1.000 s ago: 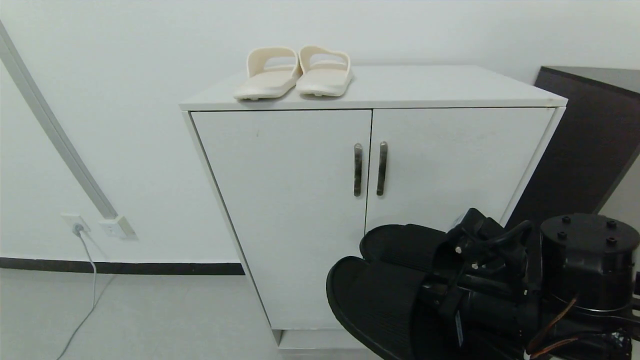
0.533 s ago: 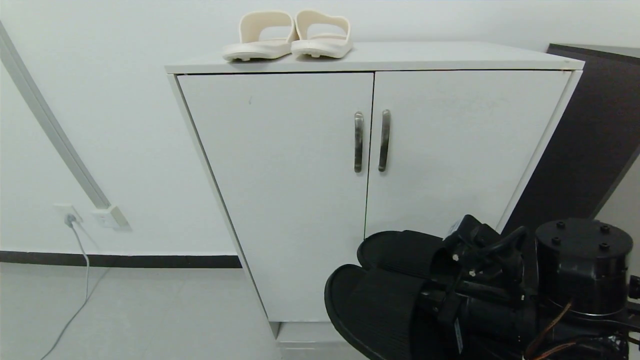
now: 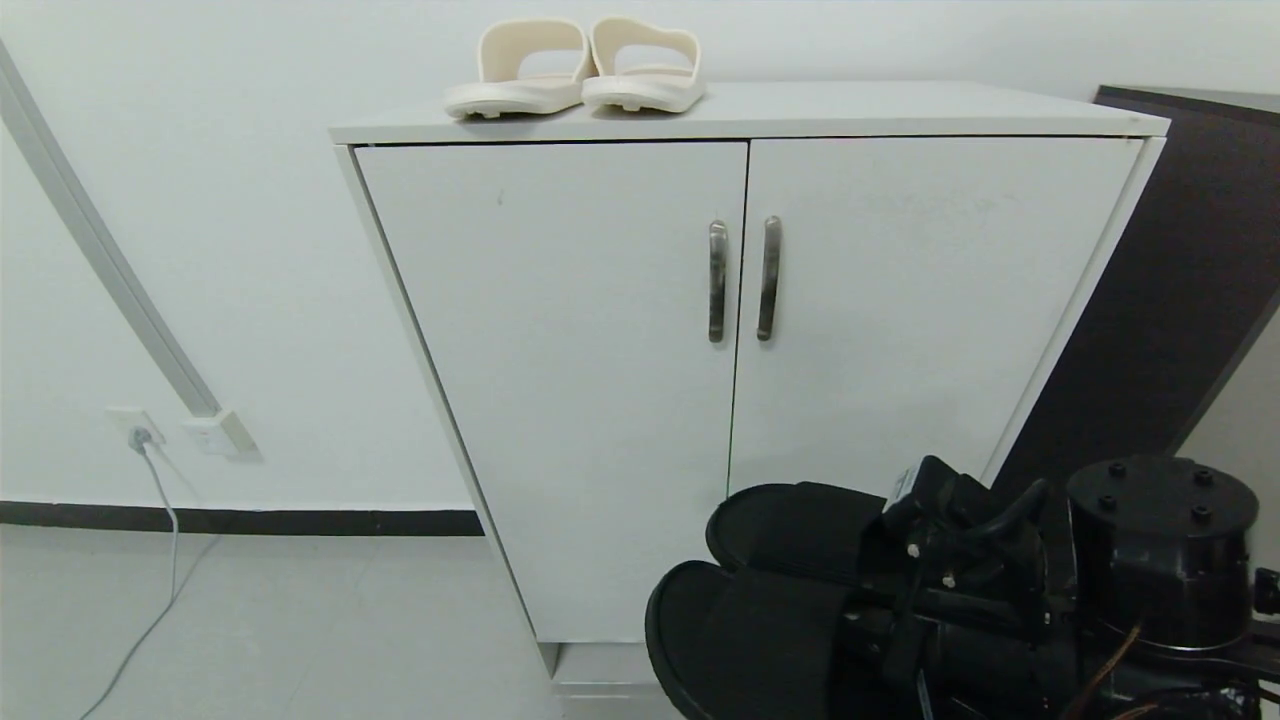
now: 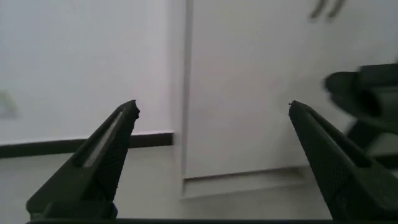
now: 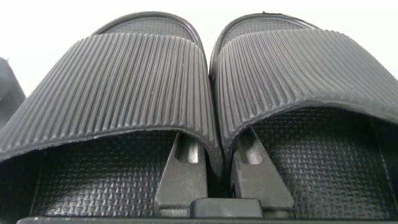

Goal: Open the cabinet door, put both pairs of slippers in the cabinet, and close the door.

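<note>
The right tool (image 5: 216,163) pinches the black slippers (image 3: 775,540), now slightly lower before the cabinet (image 3: 900,105) — its doors (image 3: 580,380) still shut. The left tool (image 4: 212,112) is spread, free to open them; the cream slippers (image 3: 575,70) wait on top.

One pair of slippers (image 3: 575,70) sits atop the cabinet (image 3: 560,400), toward its left. The second pair (image 3: 770,570) is low before the right door (image 3: 900,300), in the right gripper (image 5: 217,143). A wall socket (image 3: 135,435) lies off to the cabinet's left.
</note>
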Available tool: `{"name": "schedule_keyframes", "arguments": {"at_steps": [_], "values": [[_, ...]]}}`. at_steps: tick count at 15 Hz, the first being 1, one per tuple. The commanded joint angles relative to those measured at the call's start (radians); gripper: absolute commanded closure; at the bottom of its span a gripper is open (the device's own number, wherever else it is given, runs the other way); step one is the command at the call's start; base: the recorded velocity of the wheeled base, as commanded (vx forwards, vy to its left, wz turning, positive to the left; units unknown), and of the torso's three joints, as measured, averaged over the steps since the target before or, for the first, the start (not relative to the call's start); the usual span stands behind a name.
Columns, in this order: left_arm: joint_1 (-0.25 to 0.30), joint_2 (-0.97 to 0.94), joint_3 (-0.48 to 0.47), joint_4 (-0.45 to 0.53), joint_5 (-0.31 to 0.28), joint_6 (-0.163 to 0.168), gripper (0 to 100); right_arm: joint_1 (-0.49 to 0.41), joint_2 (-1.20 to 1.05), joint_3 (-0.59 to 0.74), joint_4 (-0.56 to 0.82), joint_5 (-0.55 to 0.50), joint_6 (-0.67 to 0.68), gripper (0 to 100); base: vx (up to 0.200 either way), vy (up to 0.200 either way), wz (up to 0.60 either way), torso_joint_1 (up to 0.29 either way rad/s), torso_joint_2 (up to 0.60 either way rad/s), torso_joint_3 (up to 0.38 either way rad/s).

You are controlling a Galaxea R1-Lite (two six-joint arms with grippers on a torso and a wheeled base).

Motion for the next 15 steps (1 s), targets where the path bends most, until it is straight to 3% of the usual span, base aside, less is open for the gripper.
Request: {"name": "schedule_keyframes", "arguments": {"at_steps": [1, 3, 4, 5, 7, 9, 10, 11, 15], "values": [[-0.011, 0.349, -0.079, -0.14, -0.229, -0.016, 0, 0.0, -0.008, 0.014, -0.004, 0.013, -0.002, 100, 0.0, 0.0, 0.0, 0.0, 0.0, 0.0], [-0.061, 0.511, -0.109, -0.266, -0.289, -0.017, 0, -0.001, -0.007, 0.012, -0.004, 0.015, -0.002, 100, 0.0, 0.0, 0.0, 0.0, 0.0, 0.0], [-0.141, 0.594, -0.142, -0.313, -0.284, -0.02, 0, 0.0, -0.004, 0.012, -0.004, 0.016, -0.002, 100, 0.0, 0.0, 0.0, 0.0, 0.0, 0.0], [-0.178, 0.632, -0.158, -0.335, -0.278, -0.022, 0, -0.001, -0.002, 0.012, -0.004, 0.016, -0.002, 100, 0.0, 0.0, 0.0, 0.0, 0.0, 0.0], [-0.391, 0.81, -0.261, -0.425, -0.153, -0.037, 0, -0.001, -0.001, 0.012, -0.004, 0.016, -0.002, 100, 0.0, 0.0, 0.0, 0.0, 0.0, 0.0], [-0.545, 0.942, -0.344, -0.503, -0.057, -0.072, 0, -0.001, 0.002, 0.011, -0.004, 0.016, -0.002, 100, 0.0, 0.0, 0.0, 0.0, 0.0, 0.0], [-0.574, 0.979, -0.366, -0.525, -0.044, -0.072, 0, -0.001, 0.002, 0.011, -0.004, 0.016, -0.002, 100, 0.0, 0.0, 0.0, 0.0, 0.0, 0.0], [-0.638, 1.08, -0.425, -0.579, -0.022, -0.072, 0, -0.001, 0.001, 0.012, -0.004, 0.016, -0.002, 100, 0.0, 0.0, 0.0, 0.0, 0.0, 0.0], [-0.71, 1.274, -0.629, -0.629, -0.01, -0.072, 0, -0.001, 0.001, 0.012, -0.004, 0.016, -0.002, 100, 0.0, 0.0, 0.0, 0.0, 0.0, 0.0]]}}
